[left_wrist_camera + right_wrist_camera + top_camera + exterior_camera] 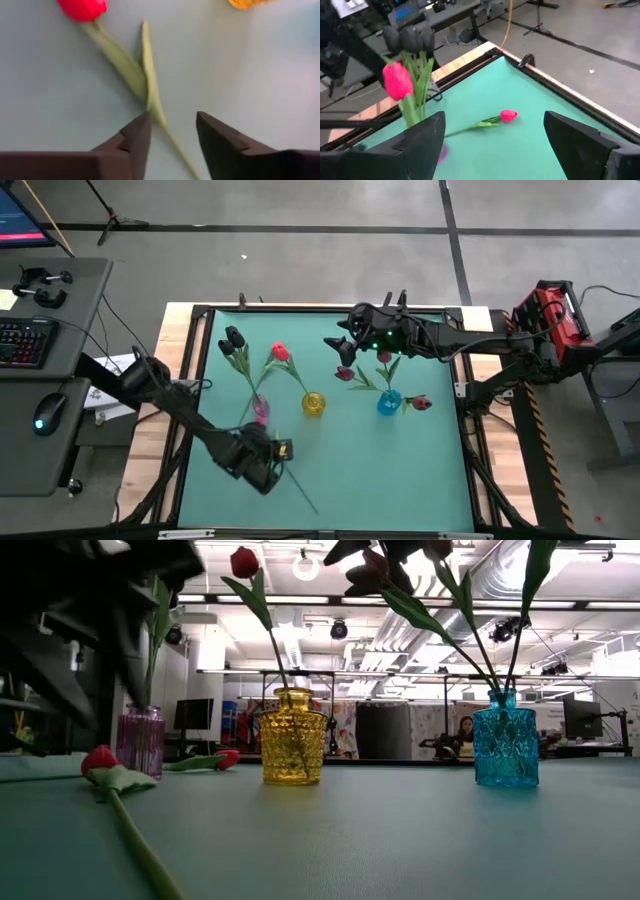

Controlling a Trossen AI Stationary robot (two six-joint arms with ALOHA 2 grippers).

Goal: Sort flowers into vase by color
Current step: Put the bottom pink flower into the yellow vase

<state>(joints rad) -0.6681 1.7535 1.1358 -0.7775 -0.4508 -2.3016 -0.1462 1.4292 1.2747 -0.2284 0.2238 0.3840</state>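
My left gripper (172, 135) hangs with fingers spread astride the thin green stem of a red-headed artificial tulip (82, 9) lying flat on the green table mat (400, 470), near the faceted yellow glass vase (313, 404). My right gripper (492, 137), also spread and empty, hovers at the mat's far side to the left of the blue glass vase (389, 402). The pink glass vase (261, 409) holds dark tulips (235, 338).

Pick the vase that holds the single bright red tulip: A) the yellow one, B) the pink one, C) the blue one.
A: the red tulip has its stem running down into the yellow vase, which stands between the pink vase and the blue vase.
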